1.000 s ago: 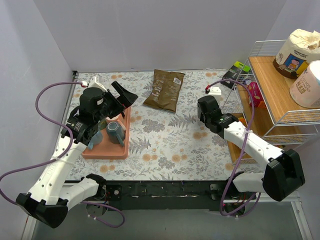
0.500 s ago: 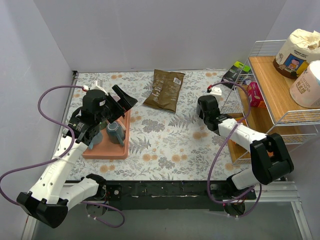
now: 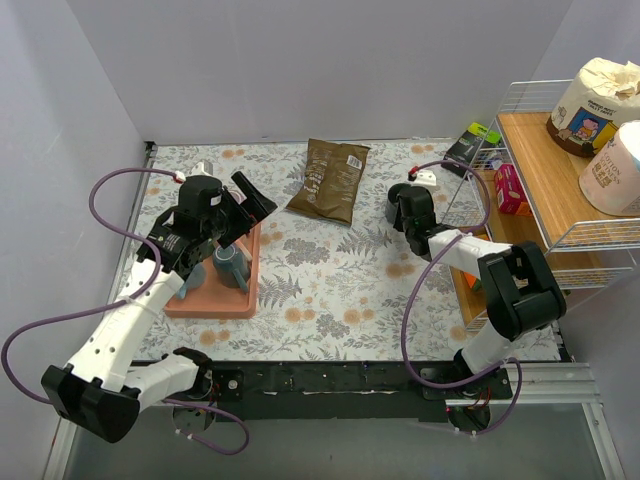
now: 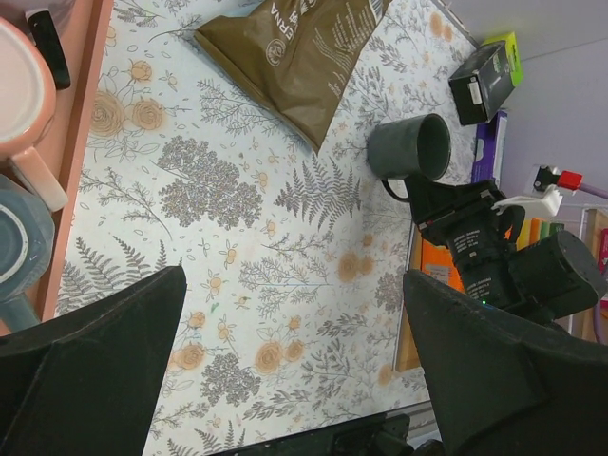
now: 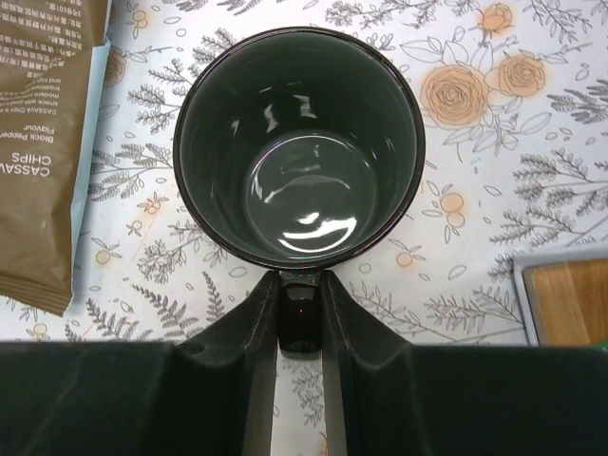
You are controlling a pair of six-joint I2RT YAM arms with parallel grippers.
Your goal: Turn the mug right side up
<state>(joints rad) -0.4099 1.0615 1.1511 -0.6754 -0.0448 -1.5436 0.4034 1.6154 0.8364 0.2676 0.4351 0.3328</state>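
Toward the table (image 3: 330, 290)'s far edge, right of centre: dark mug (image 5: 299, 142), mouth facing the right wrist camera, handle (image 5: 300, 328) pinched in the right gripper (image 5: 299, 296). Just left, brown cassava chips bag (image 5: 43, 142). Above the pink tray (image 3: 215, 300) by the left edge, left gripper (image 4: 294, 280) spread wide.

Gleams with a smooth, glossy dark glaze: mug (image 5: 299, 142). Looks matt and printed, cloth-like: table cover (image 3: 330, 290). Crinkles as brown matt film by the table's far edge: chips bag (image 3: 330, 178). Shows pale wood on thin metal wire: shelf (image 3: 535, 180).
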